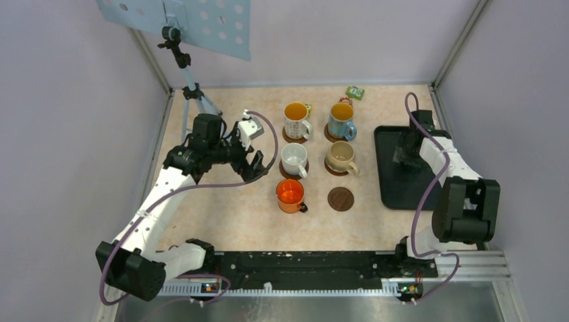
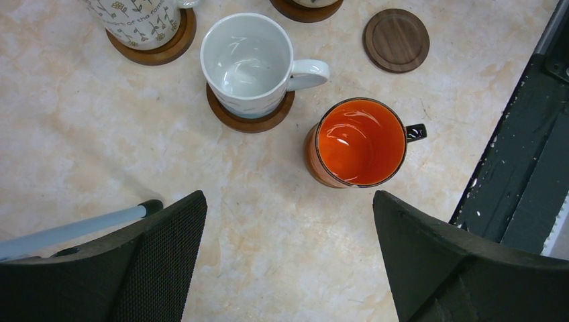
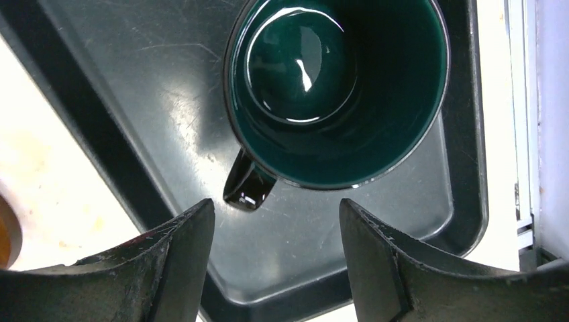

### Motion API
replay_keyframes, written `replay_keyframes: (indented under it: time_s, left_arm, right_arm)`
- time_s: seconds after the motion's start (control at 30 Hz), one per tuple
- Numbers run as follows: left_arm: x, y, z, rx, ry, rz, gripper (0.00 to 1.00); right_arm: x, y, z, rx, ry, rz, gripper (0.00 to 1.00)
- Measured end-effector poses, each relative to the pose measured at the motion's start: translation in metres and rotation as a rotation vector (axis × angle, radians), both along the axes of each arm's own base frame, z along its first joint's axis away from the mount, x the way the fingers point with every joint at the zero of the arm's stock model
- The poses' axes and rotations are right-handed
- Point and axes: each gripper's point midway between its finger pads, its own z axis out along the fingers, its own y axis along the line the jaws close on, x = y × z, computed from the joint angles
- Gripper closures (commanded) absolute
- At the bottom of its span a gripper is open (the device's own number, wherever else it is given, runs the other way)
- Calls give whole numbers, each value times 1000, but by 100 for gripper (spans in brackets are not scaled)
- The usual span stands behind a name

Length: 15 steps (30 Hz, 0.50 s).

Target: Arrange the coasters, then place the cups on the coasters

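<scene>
Five cups stand in two columns: white patterned (image 1: 296,121), light blue (image 1: 341,121), plain white (image 1: 294,159) and beige (image 1: 341,157) each on a brown coaster, and orange (image 1: 290,195) with no coaster showing beneath it. One bare coaster (image 1: 341,198) lies right of the orange cup (image 2: 355,142). My left gripper (image 2: 288,201) hangs open and empty left of the cups, above bare table. The dark green cup (image 3: 335,87) sits in the black tray (image 3: 168,121), handle (image 3: 248,184) toward my right gripper (image 3: 276,208), which is open just short of it, touching nothing.
The black tray (image 1: 402,181) lies at the right, under my right arm. A tripod stand (image 1: 191,87) is at the back left, one leg (image 2: 74,228) near my left fingers. Small coloured packets (image 1: 355,92) lie at the back. A black rail (image 1: 302,261) runs along the front edge.
</scene>
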Motion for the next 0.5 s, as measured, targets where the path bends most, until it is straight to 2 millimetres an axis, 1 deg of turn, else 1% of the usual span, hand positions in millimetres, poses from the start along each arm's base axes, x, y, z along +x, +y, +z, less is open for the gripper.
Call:
replay_keyframes:
  time_s: [0.13, 0.27, 0.43, 0.5]
  left_arm:
    - [0, 1, -2, 3, 1, 2, 1]
    - [-1, 1, -5, 5, 6, 3, 1]
    - [-1, 2, -6, 11, 5, 9, 1]
    - [0, 4, -6, 15, 1, 16, 1]
  right_arm:
    - [3, -4, -12, -13, 20, -33, 33]
    - [8, -7, -12, -24, -1, -48, 36]
    - [8, -7, -14, -22, 1, -29, 48]
    - [4, -6, -19, -3, 17, -6, 51]
